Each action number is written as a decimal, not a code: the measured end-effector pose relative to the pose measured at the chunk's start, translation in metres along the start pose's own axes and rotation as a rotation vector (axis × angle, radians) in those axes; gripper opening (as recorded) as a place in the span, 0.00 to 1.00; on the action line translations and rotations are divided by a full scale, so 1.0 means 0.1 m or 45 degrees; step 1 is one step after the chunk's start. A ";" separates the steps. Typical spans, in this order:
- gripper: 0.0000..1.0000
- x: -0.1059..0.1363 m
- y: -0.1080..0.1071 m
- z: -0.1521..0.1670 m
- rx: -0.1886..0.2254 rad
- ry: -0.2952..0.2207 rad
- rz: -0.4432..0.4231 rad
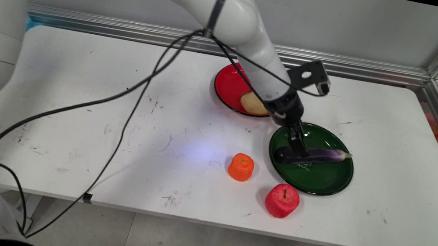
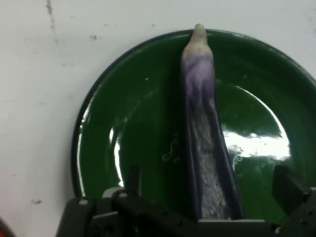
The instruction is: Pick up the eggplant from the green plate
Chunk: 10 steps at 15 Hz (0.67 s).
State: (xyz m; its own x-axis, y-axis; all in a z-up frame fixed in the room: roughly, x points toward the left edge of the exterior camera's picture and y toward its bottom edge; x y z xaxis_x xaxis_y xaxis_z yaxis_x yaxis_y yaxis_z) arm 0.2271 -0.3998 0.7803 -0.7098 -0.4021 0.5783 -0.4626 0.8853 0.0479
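Purple eggplant (image 1: 320,154) lengthwise, stem rightward

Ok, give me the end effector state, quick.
End effector: open, its fingers either side of the eggplant lying on the green plate.

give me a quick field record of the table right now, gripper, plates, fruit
gripper: open, fingers either side of the eggplant
eggplant: lies across the green plate
red plate: behind the green one, holds a yellowish fruit
orange fruit: on the table, left of the green plate
red apple: nearest the table's front edge
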 end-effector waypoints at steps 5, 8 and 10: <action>1.00 0.02 0.02 0.37 -0.004 -0.033 0.005; 0.00 0.04 0.05 0.50 -0.012 -0.035 0.025; 0.00 0.06 0.07 0.54 -0.019 -0.029 0.038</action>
State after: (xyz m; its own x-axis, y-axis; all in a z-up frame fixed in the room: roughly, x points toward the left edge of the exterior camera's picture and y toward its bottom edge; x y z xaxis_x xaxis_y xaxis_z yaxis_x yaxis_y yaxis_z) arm 0.1903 -0.4089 0.7400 -0.7348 -0.3808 0.5613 -0.4336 0.9001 0.0430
